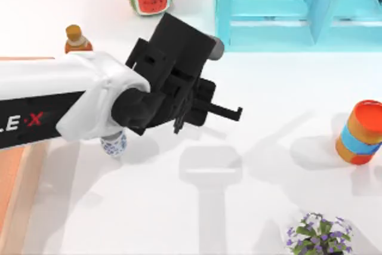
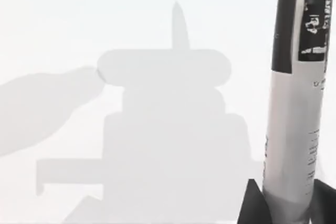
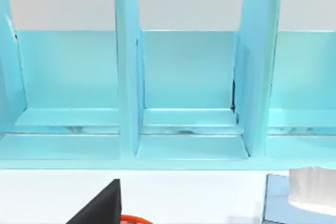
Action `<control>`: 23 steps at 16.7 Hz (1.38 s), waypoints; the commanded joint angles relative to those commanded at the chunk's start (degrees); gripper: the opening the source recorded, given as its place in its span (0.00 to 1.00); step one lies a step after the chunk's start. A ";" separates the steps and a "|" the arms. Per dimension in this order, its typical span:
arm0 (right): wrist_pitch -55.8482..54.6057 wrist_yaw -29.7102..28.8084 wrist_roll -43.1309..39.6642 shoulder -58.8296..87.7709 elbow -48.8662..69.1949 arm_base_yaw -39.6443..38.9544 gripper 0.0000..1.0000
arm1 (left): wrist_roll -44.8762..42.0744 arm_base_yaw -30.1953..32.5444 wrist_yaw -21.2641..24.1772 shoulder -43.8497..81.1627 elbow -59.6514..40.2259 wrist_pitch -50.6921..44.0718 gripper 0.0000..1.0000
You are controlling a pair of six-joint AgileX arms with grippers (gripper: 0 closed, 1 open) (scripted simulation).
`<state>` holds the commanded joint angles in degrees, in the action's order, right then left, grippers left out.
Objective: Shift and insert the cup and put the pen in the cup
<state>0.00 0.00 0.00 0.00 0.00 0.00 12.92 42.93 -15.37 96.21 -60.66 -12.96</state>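
I had my left arm reaching in from the table's left side, its gripper (image 1: 230, 111) hanging above the white tabletop (image 1: 179, 219) toward the middle. In the left wrist view its fingers (image 2: 252, 203) were clamped on the lower end of the pen (image 2: 296, 103), which stood upright between them, black at the top with a white-grey labelled middle. The cup (image 1: 113, 145) sat on the table just beneath the left arm's white forearm, mostly covered by it. An orange cylinder with a blue band (image 1: 361, 132) stood well to the right of the cup. My right gripper (image 3: 100, 205) faced the turquoise shelf (image 3: 184, 103); I could not tell its jaws' state.
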 joint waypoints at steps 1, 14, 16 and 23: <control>0.00 0.00 0.00 0.00 0.00 0.00 1.00 | -1.57 -0.43 -0.82 -2.39 4.37 5.83 0.00; 0.00 0.00 0.00 0.00 0.00 0.00 1.00 | -16.46 -3.65 -9.91 -28.75 49.66 72.19 0.00; 0.00 0.00 0.00 0.00 0.00 0.00 1.00 | -17.29 -3.78 -10.55 -30.77 52.66 77.09 0.00; 0.00 0.00 0.00 0.00 0.00 0.00 1.00 | -17.76 -3.68 -10.91 -31.61 54.10 79.55 0.00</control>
<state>0.00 0.00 0.00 0.00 0.00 0.00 -4.85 39.25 -26.29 64.60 -6.56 66.59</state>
